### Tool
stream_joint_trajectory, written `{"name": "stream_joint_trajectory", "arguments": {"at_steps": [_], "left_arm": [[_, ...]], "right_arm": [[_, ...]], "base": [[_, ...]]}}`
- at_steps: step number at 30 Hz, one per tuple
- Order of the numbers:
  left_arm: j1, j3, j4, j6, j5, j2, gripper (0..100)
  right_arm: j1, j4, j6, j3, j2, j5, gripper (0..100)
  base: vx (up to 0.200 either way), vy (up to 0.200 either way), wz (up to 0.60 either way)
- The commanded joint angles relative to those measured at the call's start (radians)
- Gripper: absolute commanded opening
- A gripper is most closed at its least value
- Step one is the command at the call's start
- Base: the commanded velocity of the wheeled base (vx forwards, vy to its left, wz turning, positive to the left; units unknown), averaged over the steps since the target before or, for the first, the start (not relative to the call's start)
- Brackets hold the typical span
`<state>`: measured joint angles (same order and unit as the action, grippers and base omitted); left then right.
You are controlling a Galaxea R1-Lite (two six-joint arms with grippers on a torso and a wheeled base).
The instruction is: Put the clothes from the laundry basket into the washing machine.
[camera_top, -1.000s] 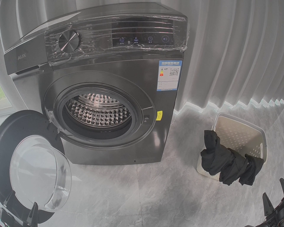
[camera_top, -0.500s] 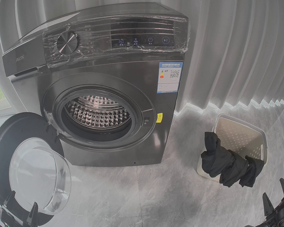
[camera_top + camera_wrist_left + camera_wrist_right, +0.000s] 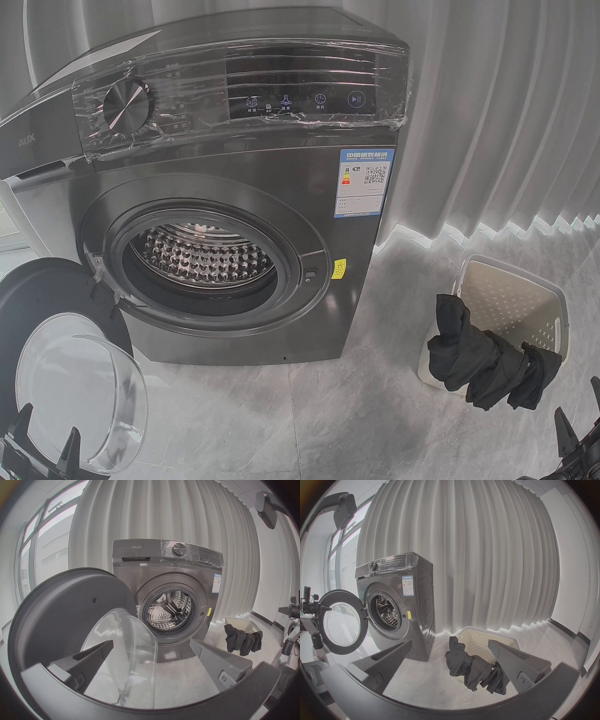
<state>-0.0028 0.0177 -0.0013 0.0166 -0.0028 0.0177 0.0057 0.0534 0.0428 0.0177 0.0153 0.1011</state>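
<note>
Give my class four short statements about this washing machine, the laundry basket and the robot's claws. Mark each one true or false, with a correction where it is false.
1. The washing machine has its door swung open. True.
2. The black clothes lie inside the drum. False: they hang over the rim of the laundry basket, and no clothes show in the drum.
3. The laundry basket stands on the floor, on the robot's right of the washing machine. True.
4. Both claws are shut on clothes. False: the left claw and the right claw are open and hold nothing.
</note>
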Motion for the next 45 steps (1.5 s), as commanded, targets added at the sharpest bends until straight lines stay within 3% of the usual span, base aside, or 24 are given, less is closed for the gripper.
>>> {"name": "stream_joint_trajectory", "arguments": {"at_steps": [1, 13, 19, 45], "left_arm": [[0.0, -0.016, 0.0, 0.0, 0.001, -0.013, 100], [0.0, -0.016, 0.001, -0.007, 0.003, -0.015, 100], [0.0, -0.016, 0.0, -0.001, 0.0, -0.015, 100], [0.0, -0.016, 0.0, -0.001, 0.003, -0.015, 100]], "right_arm": [[0.0, 0.0, 0.0, -0.018, -0.015, 0.0, 100], [0.0, 0.0, 0.0, -0.018, -0.015, 0.0, 100], [0.0, 0.0, 0.0, -0.018, -0.015, 0.0, 100], [0.0, 0.0, 0.0, -0.018, -0.015, 0.0, 100]], "base": [[0.2, 0.0, 0.0], [0.0, 0.0, 0.0], [0.2, 0.0, 0.0], [-0.015, 0.0, 0.0]]}}
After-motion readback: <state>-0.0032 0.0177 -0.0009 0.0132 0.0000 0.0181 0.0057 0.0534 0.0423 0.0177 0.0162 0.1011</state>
